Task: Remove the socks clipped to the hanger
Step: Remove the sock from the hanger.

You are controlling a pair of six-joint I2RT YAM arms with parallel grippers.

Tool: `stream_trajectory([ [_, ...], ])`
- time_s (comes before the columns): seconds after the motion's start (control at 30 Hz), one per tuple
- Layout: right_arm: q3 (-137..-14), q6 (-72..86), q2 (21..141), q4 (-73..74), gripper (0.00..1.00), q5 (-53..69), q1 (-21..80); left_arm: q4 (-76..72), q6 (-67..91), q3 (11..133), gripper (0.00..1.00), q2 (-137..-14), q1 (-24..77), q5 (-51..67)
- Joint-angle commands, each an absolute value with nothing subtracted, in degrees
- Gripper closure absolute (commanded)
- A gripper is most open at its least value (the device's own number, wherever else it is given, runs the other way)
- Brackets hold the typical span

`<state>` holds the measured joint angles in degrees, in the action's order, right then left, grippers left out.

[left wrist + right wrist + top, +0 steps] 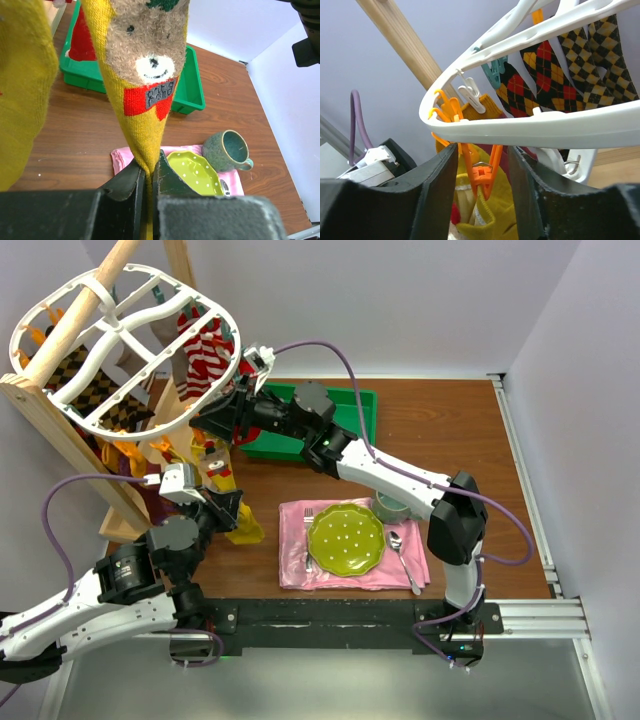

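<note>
1. Above the left side of the worktop [450,430], the left hand [148,172] is pressed together on the bottom end of a yellow sock [142,115] with a bear face on it.
2. Just past it, a green plate [345,538] lies on a pink napkin [295,565]. They are not part of the job.
3. Farther back, the right hand [482,150] is partly open. One finger is on each side of the orange clip [482,176] that bites the top of the yellow sock. It is not squeezing the clip yet.
4. The clip hangs from the white hanger [545,127], which sits up on a wooden pole [100,282].
5. Farthest back, diamond-pattern socks [547,70] and a red-and-white striped sock [205,350] hang from the hanger too.
6. I think most of the job is left. The yellow sock needs its clip opened, and the other socks wait their turn.
</note>
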<state>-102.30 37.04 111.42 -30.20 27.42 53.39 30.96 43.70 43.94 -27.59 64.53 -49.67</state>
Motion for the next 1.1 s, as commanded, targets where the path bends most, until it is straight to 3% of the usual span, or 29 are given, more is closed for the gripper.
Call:
stream_trajectory([
  [0.0,-104.94,35.60,111.45,-30.41,0.57,24.79,53.88,29.62,42.63,45.97,1.00,-28.12,64.51,-49.57],
  [0.13,-105.20,34.90,111.18,-29.18,0.84,23.73,54.23,29.97,42.89,46.05,1.00,-28.12,64.51,-49.48],
  [0.23,-105.38,33.58,110.66,-27.78,0.99,22.77,54.49,30.50,42.98,46.05,1.00,-27.95,64.51,-49.39],
  [0.83,-103.89,29.36,108.46,-23.29,1.00,18.55,55.02,30.59,39.29,44.21,1.00,-27.25,64.51,-43.07],
  [0.87,-103.89,29.18,108.28,-22.59,0.98,18.11,55.02,30.41,38.85,44.03,1.00,-27.33,64.51,-42.46],
  [0.93,-103.45,28.57,107.58,-21.71,0.75,17.58,55.11,30.32,38.50,44.03,1.00,-27.68,64.51,-42.01],
  [1.0,-102.75,27.86,106.79,-20.66,0.58,16.70,55.28,30.15,38.32,44.21,1.00,-28.21,64.51,-41.84],
  [1.07,-100.99,26.72,104.95,-19.08,0.50,15.65,55.46,29.71,37.97,44.21,1.00,-28.30,64.51,-41.92],
])
